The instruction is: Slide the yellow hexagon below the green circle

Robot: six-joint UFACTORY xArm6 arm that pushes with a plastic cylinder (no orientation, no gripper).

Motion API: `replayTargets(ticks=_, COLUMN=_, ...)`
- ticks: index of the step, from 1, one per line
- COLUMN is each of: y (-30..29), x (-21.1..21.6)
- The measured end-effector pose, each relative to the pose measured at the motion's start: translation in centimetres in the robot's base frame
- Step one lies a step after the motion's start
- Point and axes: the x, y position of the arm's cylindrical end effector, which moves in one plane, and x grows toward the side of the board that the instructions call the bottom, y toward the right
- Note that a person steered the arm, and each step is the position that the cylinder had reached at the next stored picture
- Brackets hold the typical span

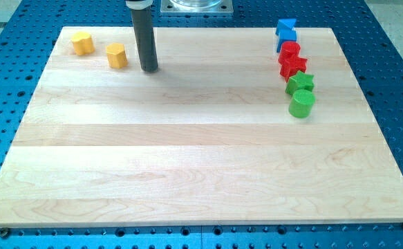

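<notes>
The yellow hexagon (117, 55) lies near the view's top left, apart from a second yellow block (82, 43) to its upper left. My tip (149, 68) rests on the board just right of the yellow hexagon, with a small gap between them. The green circle (301, 104) sits at the view's right, at the bottom end of a column of blocks.
Above the green circle stand a green star (300, 84), a red star (293, 66), a red block (289, 50) and two blue blocks (286, 30). The wooden board (201, 173) lies on a blue perforated table. A metal base (196, 6) shows at the view's top.
</notes>
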Motion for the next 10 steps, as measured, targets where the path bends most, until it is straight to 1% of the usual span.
replayTargets(ticks=1, y=-3.4, x=-0.2)
replayTargets(ticks=2, y=-2.5, x=-0.9)
replayTargets(ticks=3, y=-1.5, x=-7.7)
replayTargets(ticks=4, y=-7.3, x=-7.8)
replayTargets(ticks=5, y=-9.2, x=-3.5)
replayTargets(ticks=6, y=-7.2, x=3.7)
replayTargets(ticks=7, y=-2.0, x=8.9)
replayTargets(ticks=8, y=-3.8, x=9.6)
replayTargets(ticks=9, y=-9.5, x=7.7)
replayTargets(ticks=10, y=-7.0, x=3.0)
